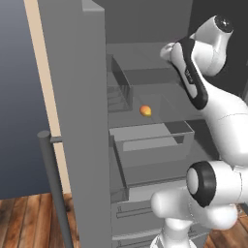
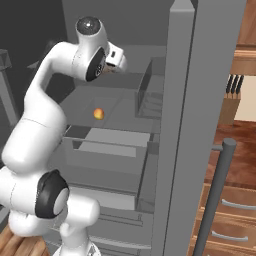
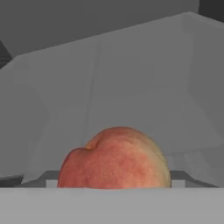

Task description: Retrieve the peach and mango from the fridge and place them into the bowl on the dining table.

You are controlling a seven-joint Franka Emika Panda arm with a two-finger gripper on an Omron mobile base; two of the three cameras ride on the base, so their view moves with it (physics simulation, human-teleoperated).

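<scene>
Where the left base view looks in past the open door, the fridge (image 1: 72, 97) shows grey shelves and a pulled-out bin (image 1: 150, 145). The mango (image 1: 145, 110) lies alone on the middle shelf, above the bin and apart from the arm. The arm reaches up and into the upper compartment; the tool (image 1: 165, 51) sits at the top shelf level, well above and to the right of the mango. Its jaws are hidden by the hand. A dark bar handle (image 1: 51, 184) stands on the door, with wooden floor (image 1: 24, 218) below.

Right base view: the mango (image 2: 99, 114) rests on the same shelf, above the bin (image 2: 107, 150). The tool (image 2: 119, 64) is inside the upper compartment, higher than the mango and slightly to its right. The jaws are not legible here. A knife block (image 2: 231, 100) stands outside the fridge at far right, above wooden drawers (image 2: 227, 225).

Hand view: the peach (image 3: 114, 159) sits very close, low and central, reddish with a paler yellow edge on its right, against the grey inner walls of the fridge. The fingertips are not discernible. Whether the tool is released or grasping the peach cannot be told.
</scene>
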